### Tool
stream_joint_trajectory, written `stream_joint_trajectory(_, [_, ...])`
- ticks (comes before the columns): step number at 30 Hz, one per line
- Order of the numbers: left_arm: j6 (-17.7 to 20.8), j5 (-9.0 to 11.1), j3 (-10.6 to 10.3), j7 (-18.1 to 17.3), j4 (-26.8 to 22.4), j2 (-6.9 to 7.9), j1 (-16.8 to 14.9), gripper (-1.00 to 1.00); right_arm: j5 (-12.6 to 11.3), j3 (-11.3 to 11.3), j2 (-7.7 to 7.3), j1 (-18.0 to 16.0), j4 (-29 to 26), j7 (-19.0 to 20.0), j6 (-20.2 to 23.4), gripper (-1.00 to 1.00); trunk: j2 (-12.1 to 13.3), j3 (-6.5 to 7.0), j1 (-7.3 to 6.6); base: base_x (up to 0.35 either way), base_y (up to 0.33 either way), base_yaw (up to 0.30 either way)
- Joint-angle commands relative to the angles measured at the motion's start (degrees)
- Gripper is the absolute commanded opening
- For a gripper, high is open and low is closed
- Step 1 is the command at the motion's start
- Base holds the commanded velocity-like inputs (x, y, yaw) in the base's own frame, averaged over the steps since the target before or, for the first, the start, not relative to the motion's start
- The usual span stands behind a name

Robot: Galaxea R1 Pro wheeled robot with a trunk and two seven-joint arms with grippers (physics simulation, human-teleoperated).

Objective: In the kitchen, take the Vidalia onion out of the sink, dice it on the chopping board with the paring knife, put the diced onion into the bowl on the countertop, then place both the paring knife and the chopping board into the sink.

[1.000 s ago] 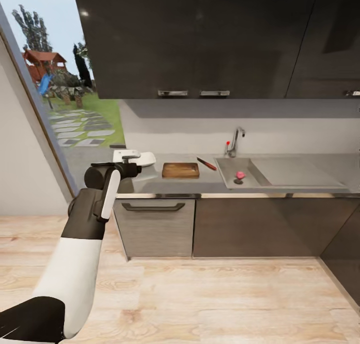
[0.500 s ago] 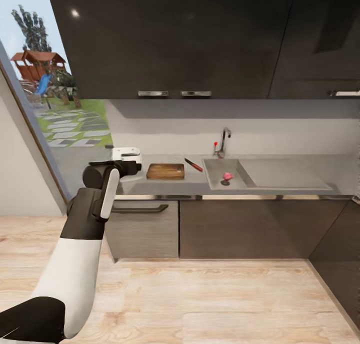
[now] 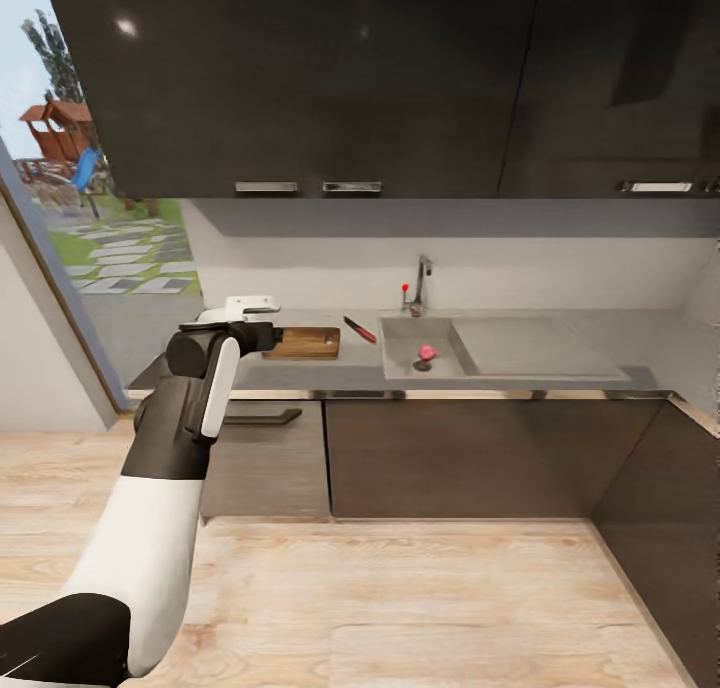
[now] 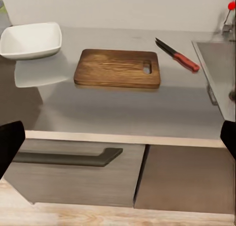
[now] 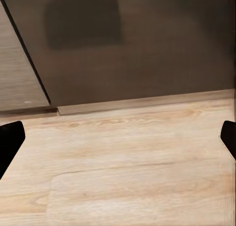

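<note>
I see the small pinkish-red rounded onion [image 3: 427,352] lying by the drain in the stainless-steel sink [image 3: 400,330], near the grey counter's [image 3: 330,373] front edge. Smooth and apt to roll, I'd pinch its widest middle. Both grippers' fingers are spread wide, empty.

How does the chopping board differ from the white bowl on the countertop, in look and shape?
The chopping board is dark brown wood; the bowl is plain white. The chopping board lies flat and thin, with an oval handle hole near one end; the bowl has raised sides and an empty hollow. The chopping board looks somewhat larger than the bowl. Both rest on the grey countertop, side by side, apart, with rounded corners.
</note>
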Motion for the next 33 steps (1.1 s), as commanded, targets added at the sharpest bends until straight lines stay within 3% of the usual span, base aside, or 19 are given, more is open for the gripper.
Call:
stream_joint_trajectory(1, [0.22, 0.43, -0.04, 0.47, -0.01, -0.01, -0.06, 1.0, -0.62, 0.28, -0.03, 0.01, -0.08, 0.25, -0.07, 1.0, -0.13, -0.12, 0.04, 0.0, -0.341, 0.0])
stream_joint_trajectory(33, [0.14, 0.43, -0.04, 0.47, 0.48, -0.1, -0.09, 1.0, -0.58, 0.28, -0.12, 0.01, 0.06, 0.25, 0.32, 1.0, -0.13, -0.12, 0.04, 0.023, -0.338, 0.0])
